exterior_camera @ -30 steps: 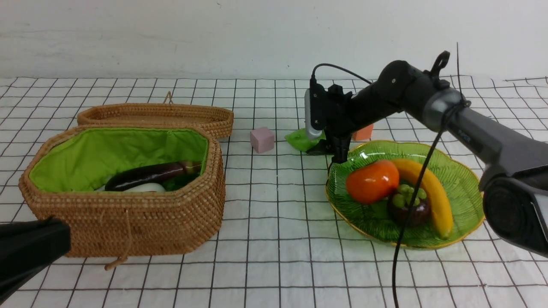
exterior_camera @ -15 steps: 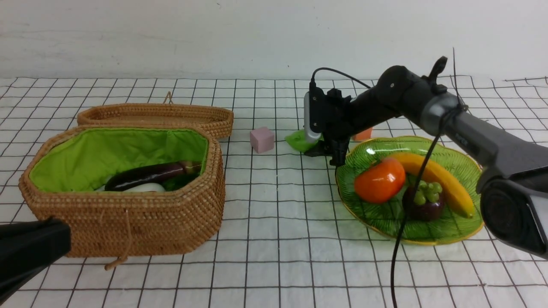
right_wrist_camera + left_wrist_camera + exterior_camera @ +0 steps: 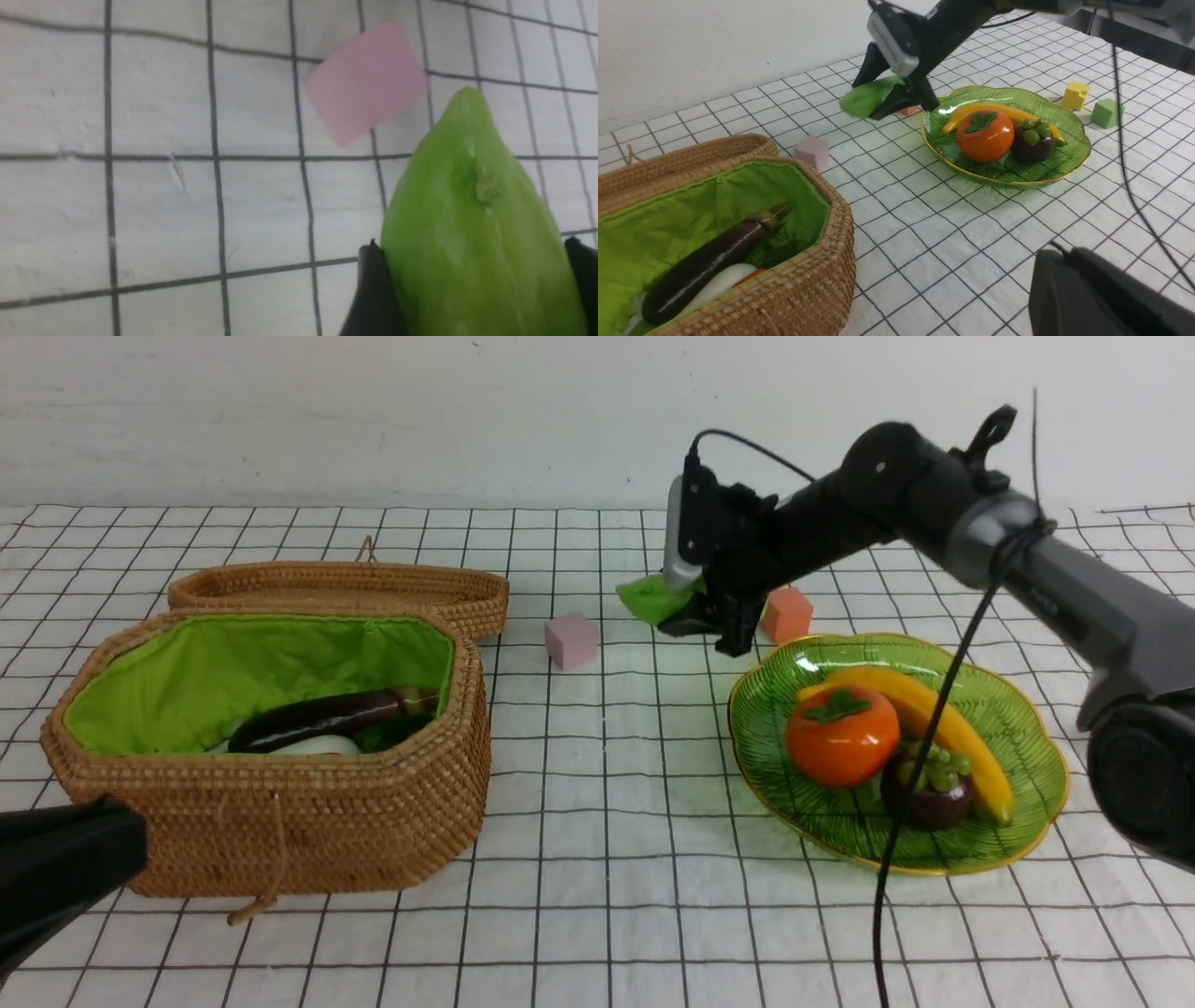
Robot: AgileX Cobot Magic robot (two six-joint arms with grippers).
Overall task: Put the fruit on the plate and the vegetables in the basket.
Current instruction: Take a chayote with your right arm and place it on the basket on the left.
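My right gripper is shut on the light green gourd and holds it in the air behind the plate's left end. The green leaf-shaped plate carries the orange persimmon, the purple mangosteen and the banana. In the open wicker basket lie the eggplant and the white radish; a sliver of orange carrot shows beside them. My left gripper is shut and empty, high in front of the basket.
A pink cube sits between basket and plate, below the raised gourd. An orange cube stands just behind the plate. A yellow cube and a green cube lie beyond the plate. The basket lid lies open behind the basket.
My right gripper has closed on the gourd and lifted it off the cloth. The plate slid a little to the right and its fruit shifted. The left arm stayed put.
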